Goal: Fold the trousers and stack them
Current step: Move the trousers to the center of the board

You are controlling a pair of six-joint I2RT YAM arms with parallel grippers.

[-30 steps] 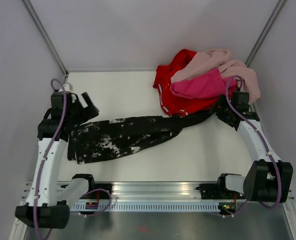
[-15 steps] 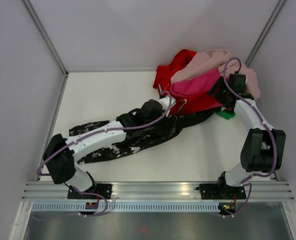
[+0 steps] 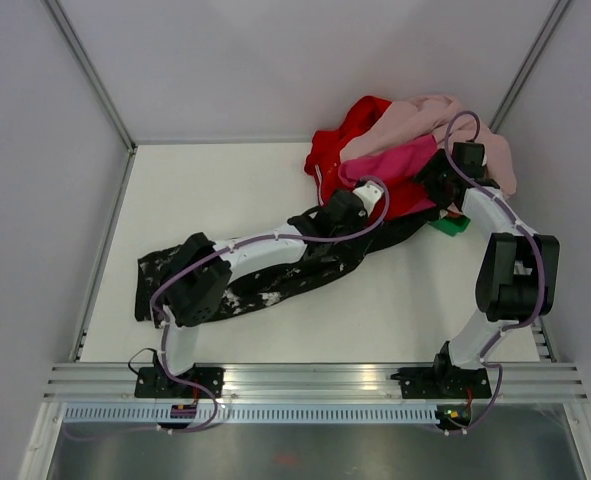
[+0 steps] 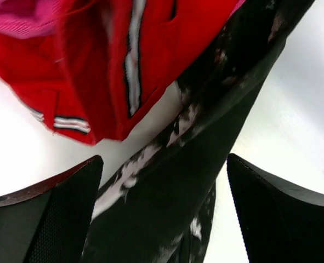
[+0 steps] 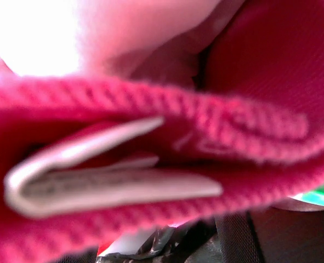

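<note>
- The trousers are laid out long on the tabletop. They slant from the near left up to the far right.
- The far right end of the trousers is tucked under the red garment and the pink clothes, so that end is hidden.
- The left pincer is held right over one trouser leg, just where the leg slips under the edge of the red garment.
- Its fingers are spread wide apart, and nothing is held between them.
- One finger is seen on each side of the leg, and the leg's long line runs through the gap between them. A squeeze would likely catch the leg across its width.
- The trousers are right below the left pincer, so a drop straight down is probably all that is needed.
- The red garment lies just beside the gap, so it could be caught by mistake.
- The right pincer is pushed into the pink clothes at the far right.
- In its close view mostly pink cloth and a white label are seen. This pincer is partly open, but it cannot be told if it is clamped on anything.
- The left pincer is judged to be the nearer one to the trousers.
</note>
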